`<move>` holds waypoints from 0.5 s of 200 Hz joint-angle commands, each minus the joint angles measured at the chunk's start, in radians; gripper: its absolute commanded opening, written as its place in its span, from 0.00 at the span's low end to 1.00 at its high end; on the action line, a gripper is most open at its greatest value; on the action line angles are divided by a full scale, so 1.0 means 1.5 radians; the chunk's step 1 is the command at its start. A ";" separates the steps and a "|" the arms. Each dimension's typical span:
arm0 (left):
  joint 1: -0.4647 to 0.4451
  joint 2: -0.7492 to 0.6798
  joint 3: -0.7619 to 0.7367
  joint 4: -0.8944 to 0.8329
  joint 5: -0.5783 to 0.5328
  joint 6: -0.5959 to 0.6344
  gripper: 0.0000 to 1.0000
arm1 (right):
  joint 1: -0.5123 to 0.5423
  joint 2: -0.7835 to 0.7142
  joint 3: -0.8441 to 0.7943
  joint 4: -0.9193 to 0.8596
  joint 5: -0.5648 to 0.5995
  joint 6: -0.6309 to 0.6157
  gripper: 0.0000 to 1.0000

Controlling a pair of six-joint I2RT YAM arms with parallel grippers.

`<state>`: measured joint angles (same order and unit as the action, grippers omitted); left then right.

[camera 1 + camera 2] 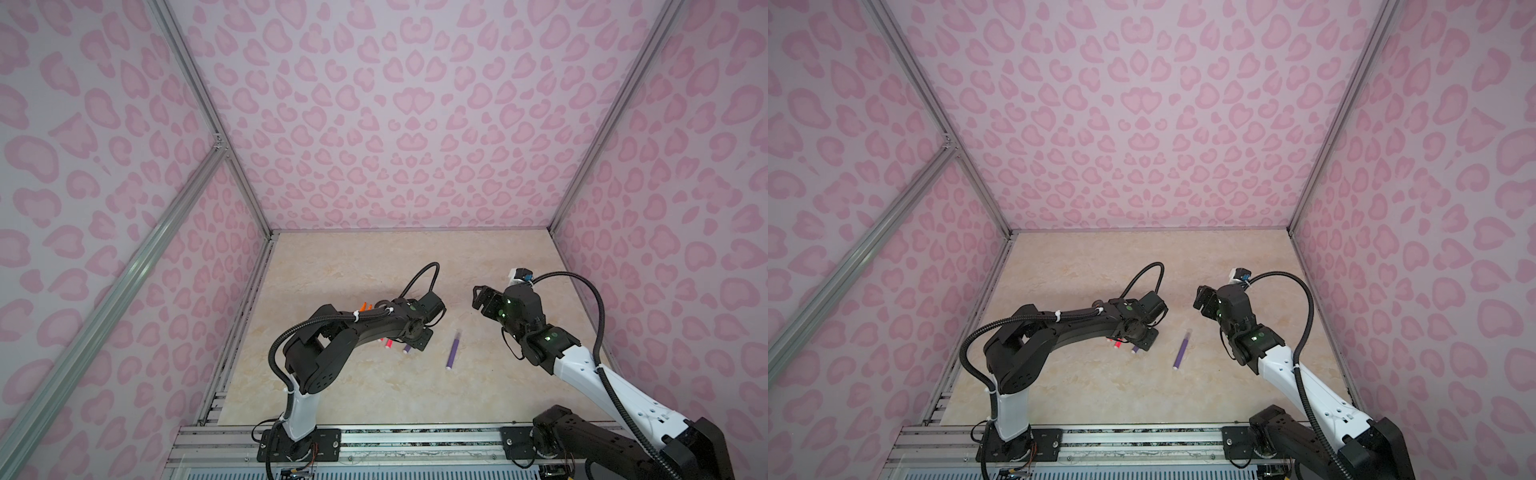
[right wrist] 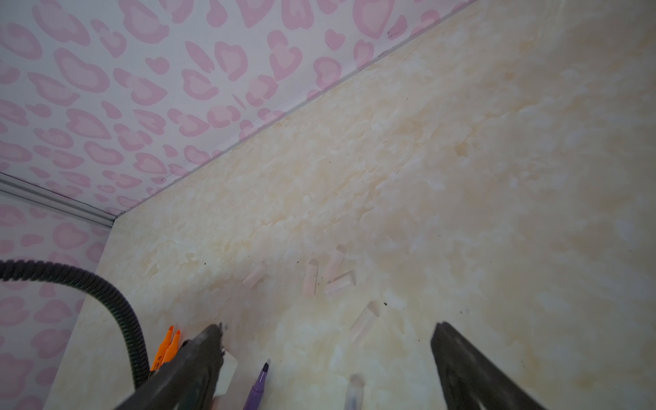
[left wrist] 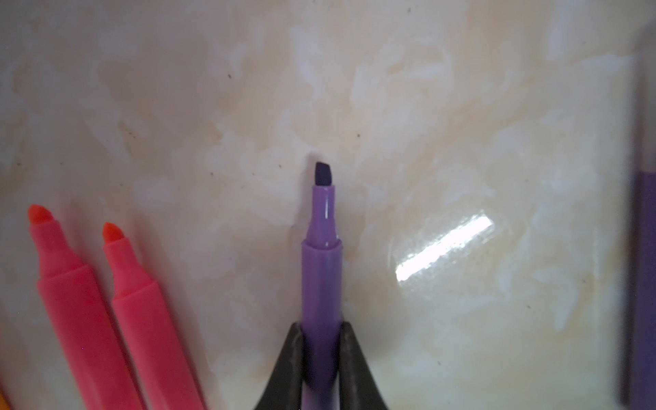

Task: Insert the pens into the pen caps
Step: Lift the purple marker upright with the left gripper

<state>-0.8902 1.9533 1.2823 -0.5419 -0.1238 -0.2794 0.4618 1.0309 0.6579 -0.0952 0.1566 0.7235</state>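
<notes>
My left gripper (image 3: 321,332) is shut on a purple pen (image 3: 321,269), one finger on each side of its barrel, with the dark chisel tip pointing out over the table. In both top views only the pen's butt end (image 1: 407,348) (image 1: 1136,349) shows under the left wrist. Two pink-red pens (image 3: 81,319) lie beside it, uncapped. Two orange pens (image 2: 167,346) lie further left. Another purple pen (image 1: 453,353) (image 1: 1180,353) lies apart with a pale cap on its far end. Several loose pen caps (image 2: 311,278) lie scattered beyond. My right gripper (image 2: 326,330) (image 1: 478,297) hovers open, holding nothing.
The marbled beige table (image 1: 374,266) is boxed in by pink patterned walls (image 1: 395,124) on three sides. A metal rail (image 1: 415,436) carrying both arm bases runs along the front edge. The left arm's cable loop (image 1: 428,270) arches above the table.
</notes>
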 commanded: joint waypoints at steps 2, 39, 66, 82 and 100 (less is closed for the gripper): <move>0.002 -0.028 -0.017 -0.010 0.009 0.001 0.04 | 0.026 0.005 -0.006 0.030 0.007 0.019 0.93; 0.017 -0.131 -0.083 0.063 0.000 -0.014 0.04 | 0.118 -0.003 -0.022 0.071 0.072 0.080 0.92; 0.021 -0.247 -0.161 0.145 -0.006 -0.011 0.04 | 0.195 -0.008 -0.067 0.171 0.104 0.119 0.91; 0.020 -0.307 -0.201 0.187 -0.004 -0.010 0.04 | 0.242 0.008 -0.059 0.195 0.120 0.120 0.89; 0.021 -0.361 -0.240 0.228 -0.003 -0.011 0.04 | 0.277 0.032 -0.056 0.241 0.105 0.130 0.85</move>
<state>-0.8608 1.4956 0.9810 -0.3378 -0.1272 -0.2920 0.8272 1.0466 0.5724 0.1162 0.2897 0.8780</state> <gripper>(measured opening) 0.173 0.871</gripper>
